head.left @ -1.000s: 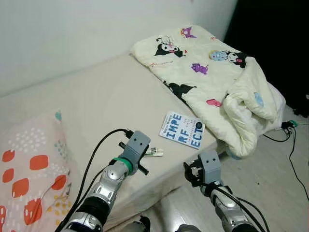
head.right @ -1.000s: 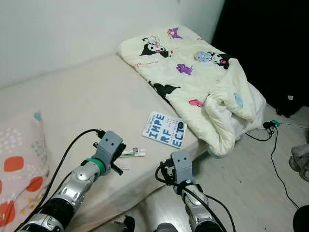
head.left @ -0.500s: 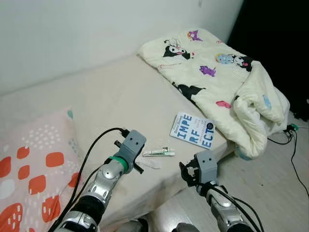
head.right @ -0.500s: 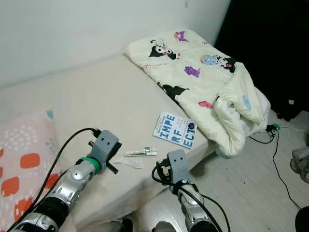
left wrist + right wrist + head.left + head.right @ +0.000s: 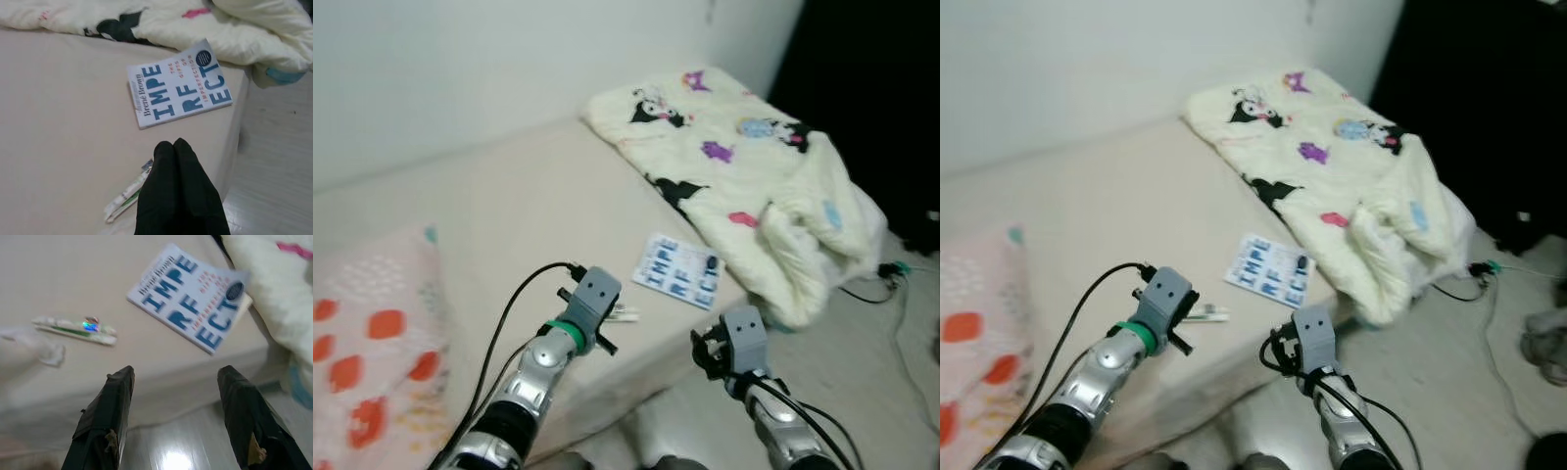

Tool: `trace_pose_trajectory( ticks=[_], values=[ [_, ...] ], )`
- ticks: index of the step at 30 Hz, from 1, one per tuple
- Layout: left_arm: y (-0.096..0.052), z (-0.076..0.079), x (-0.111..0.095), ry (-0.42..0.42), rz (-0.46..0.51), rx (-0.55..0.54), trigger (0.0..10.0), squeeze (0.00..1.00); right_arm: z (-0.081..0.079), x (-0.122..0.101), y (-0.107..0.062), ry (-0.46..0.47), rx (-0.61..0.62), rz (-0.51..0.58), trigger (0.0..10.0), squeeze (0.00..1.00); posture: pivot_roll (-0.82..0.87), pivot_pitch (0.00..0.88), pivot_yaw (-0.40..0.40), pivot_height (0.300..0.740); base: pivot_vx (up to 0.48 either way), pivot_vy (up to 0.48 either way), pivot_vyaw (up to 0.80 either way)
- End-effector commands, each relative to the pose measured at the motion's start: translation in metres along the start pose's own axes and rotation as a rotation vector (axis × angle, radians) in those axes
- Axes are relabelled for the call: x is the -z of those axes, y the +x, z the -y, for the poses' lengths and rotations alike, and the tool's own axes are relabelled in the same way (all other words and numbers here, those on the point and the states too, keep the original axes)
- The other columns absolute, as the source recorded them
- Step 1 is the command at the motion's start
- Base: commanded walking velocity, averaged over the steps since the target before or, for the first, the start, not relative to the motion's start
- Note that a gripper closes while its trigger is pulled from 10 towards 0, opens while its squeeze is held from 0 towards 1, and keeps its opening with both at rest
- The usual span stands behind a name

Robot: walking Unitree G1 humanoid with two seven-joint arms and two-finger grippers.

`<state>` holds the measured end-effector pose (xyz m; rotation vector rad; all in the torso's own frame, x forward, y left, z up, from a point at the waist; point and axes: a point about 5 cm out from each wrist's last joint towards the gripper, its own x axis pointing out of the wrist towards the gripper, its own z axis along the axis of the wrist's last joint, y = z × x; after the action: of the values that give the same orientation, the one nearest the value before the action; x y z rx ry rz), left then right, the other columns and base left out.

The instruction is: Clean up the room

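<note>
Scene: While I stand at the side of the bed (image 5: 509, 211), both arms are raised over its near edge, the head views slightly blurred.

Left pincer: my left gripper (image 5: 172, 149) has its two black fingers pressed together with nothing between them, and hovers over the mattress.

Right pincer: my right gripper (image 5: 176, 382) is spread wide and empty, held just off the bed's edge above the floor (image 5: 1430, 343).

Task's things: a book (image 5: 178, 89) lies flat near the edge of the bed, just beside the cartoon-printed quilt (image 5: 754, 166); a small tube (image 5: 128, 193) lies on the sheet nearer me, with a crumpled scrap (image 5: 39, 345) just beside it.

Key relation: from the left pincer the tube is right below and slightly to one side of the fingertips, its long axis running roughly along the bed's edge; the book lies further ahead. I judge the left arm nearer the tube, the right arm nearer the book.

Writing: the cover reads "Brené Brown" along the spine side and "IMPE RF ECT" in large blue letters; the small red print is too fine to read.

Elsewhere: a pillow (image 5: 372, 333) with orange spots sits to my left.
</note>
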<state>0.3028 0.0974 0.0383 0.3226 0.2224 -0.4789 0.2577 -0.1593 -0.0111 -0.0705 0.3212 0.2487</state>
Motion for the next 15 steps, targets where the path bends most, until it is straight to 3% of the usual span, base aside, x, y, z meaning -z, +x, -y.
trace_pose_trajectory(
  ticks=[1, 5, 15],
  values=[
    [-0.0007, 0.0024, 0.0038, 0.006, -0.02, 0.008, 10.0, 0.0, -0.0008, 0.0069, -0.0034, 0.006, 0.001, -0.026, 10.0, 0.0, -0.05, 0.0, 0.06, 0.74, 0.0, 0.0, 0.0],
    [-0.0004, 0.0022, 0.0044, 0.007, -0.029, 0.007, 10.0, 0.0, -0.0013, 0.0064, -0.0031, 0.008, -0.004, -0.024, 10.0, 0.0, -0.05, 0.0, 0.061, 0.74, 0.0, 0.0, 0.21],
    [0.0006, 0.0013, 0.0033, -0.009, -0.029, -0.003, 10.0, 0.0, -0.0037, 0.0054, -0.0019, 0.016, -0.015, -0.022, 10.0, 0.0, -0.05, 0.0, 0.063, 0.74, 0.0, 0.0, 0.71]
  ],
)
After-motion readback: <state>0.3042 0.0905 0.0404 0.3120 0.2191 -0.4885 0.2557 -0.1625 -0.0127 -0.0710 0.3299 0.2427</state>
